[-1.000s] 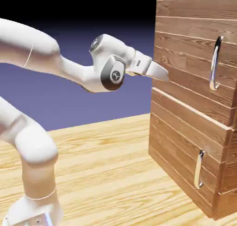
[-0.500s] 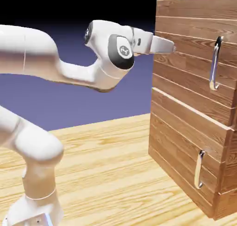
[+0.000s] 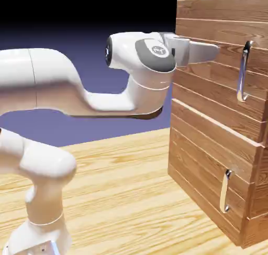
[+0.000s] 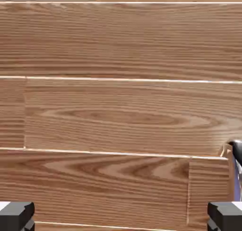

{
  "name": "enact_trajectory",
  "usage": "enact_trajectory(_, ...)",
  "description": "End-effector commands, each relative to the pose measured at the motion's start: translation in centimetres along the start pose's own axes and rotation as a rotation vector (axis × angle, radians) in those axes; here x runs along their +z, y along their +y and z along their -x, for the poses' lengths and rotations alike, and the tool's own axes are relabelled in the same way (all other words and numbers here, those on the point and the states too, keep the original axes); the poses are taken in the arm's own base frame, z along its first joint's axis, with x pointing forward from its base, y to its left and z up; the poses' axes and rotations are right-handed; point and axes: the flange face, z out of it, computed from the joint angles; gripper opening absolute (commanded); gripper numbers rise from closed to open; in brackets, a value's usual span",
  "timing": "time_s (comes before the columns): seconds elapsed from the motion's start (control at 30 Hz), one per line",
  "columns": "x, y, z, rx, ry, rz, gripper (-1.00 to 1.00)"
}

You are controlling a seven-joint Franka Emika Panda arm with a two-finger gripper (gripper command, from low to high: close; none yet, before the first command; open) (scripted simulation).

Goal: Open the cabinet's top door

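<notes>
I see my gripper (image 3: 213, 51) wide open and empty, pointing level at the top door (image 3: 220, 76), left of its handle (image 3: 242, 71).

This place is a computer-made test scene, not a real room. A white robot arm (image 3: 78, 92) stands on a light wooden table (image 3: 120, 196) beside a brown plank cabinet (image 3: 209, 144), before a plain blue-violet backdrop (image 3: 104, 118).

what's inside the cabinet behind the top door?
Nothing inside shows: the top door is shut, its planks covering the cabinet interior. Only its silver handle is visible in front.
</notes>
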Motion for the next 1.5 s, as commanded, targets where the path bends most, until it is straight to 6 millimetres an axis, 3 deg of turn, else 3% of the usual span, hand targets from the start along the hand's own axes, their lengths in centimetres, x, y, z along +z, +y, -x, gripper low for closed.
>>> enact_trajectory(0.0,0.2,0.8,-0.2,0.003,0.005,-0.002,0.0)
enact_trajectory(0.27,2.0,7.8,-0.9,0.021,0.029,0.001,0.0)
enact_trajectory(0.47,7.1,8.1,-1.0,0.022,0.029,0.002,0.0)
enact_trajectory(0.5,7.1,8.1,-1.0,0.022,0.029,0.002,-1.0)
enact_trajectory(0.53,7.1,8.1,-1.0,0.022,0.029,0.002,-1.0)
enact_trajectory(1.0,-3.9,3.9,3.3,0.025,0.227,0.205,-1.0)
enact_trajectory(1.47,-13.2,-2.9,10.1,0.027,0.441,0.424,-1.0)
